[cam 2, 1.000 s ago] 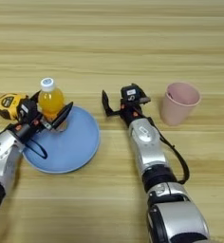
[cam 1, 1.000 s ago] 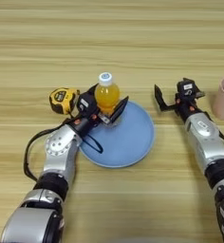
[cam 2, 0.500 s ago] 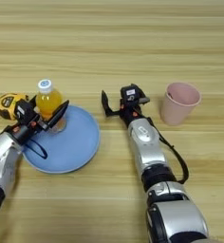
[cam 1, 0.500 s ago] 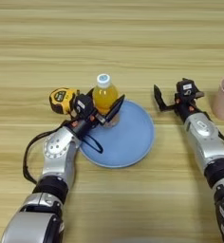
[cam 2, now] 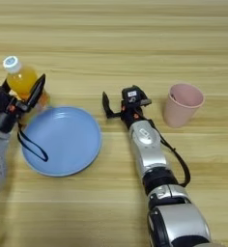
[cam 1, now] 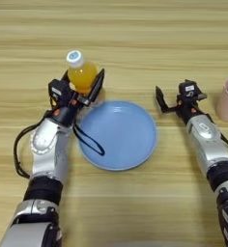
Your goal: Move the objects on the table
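Left gripper (cam 1: pixel 87 87): its jaws hold the orange-juice bottle (cam 1: pixel 81 73), one black finger on the plate side of the bottle, the other hidden behind it; the arm reaches up from the near left of the tabletop.
Orange-juice bottle: upright, white cap on top, just past the far-left rim of the plate and clear of it; its base is off the wood.
Light-blue plate (cam 1: pixel 118 135): flat on the tabletop, about midway between the left and right edges, nothing lying in it except a loop of strap over its left rim.
Black strap (cam 1: pixel 88 141): comes from the hidden tape measure and curves across the left part of the plate.
Tape measure: not to be made out; the left gripper and bottle cover the spot beside the plate where it could lie.
Right gripper (cam 2: pixel 117 102): its jaws stand apart and hold nothing; it hovers between the plate and the cup, apart from both, with the arm coming from the near right.
Pink cup (cam 2: pixel 182 104): upright, mouth open upward, toward the right edge of the tabletop, just beyond the right gripper and not touching it.
Tabletop (cam 1: pixel 135 29): light wood with plank grain running left to right, filling both views.
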`<act>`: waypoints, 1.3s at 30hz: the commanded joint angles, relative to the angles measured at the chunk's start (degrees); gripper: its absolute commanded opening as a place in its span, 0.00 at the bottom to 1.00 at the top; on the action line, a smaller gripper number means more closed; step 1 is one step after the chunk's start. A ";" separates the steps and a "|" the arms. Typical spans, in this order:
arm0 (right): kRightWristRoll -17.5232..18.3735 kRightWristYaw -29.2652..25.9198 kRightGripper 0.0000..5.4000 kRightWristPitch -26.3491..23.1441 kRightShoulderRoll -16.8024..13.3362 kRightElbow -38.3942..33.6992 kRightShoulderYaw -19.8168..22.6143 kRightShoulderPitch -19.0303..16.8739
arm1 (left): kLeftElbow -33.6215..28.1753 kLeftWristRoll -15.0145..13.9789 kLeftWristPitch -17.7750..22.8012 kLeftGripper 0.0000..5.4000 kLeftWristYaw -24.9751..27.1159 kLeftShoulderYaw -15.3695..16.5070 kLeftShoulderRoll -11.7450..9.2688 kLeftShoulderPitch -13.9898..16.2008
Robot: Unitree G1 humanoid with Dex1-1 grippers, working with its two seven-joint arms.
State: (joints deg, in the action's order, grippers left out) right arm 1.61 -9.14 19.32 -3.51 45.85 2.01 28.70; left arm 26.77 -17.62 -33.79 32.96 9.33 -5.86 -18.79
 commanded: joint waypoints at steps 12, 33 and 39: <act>-0.71 0.66 1.00 0.02 0.95 -0.23 -0.27 0.65 | 8.82 12.88 5.98 0.63 -29.22 8.89 -10.53 -4.39; -0.75 0.73 1.00 -0.27 1.04 -1.14 -0.35 0.27 | 26.62 16.99 0.04 0.63 -33.73 3.74 -9.74 -7.92; -0.76 0.70 1.00 -0.31 1.09 -1.17 -0.40 0.30 | 28.43 16.87 -0.27 0.68 -35.16 3.34 -9.96 -8.59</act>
State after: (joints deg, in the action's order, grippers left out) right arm 1.03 -8.45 19.31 -2.44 45.21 1.78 28.72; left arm 54.15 -1.18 -34.23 -1.37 12.83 -15.75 -26.30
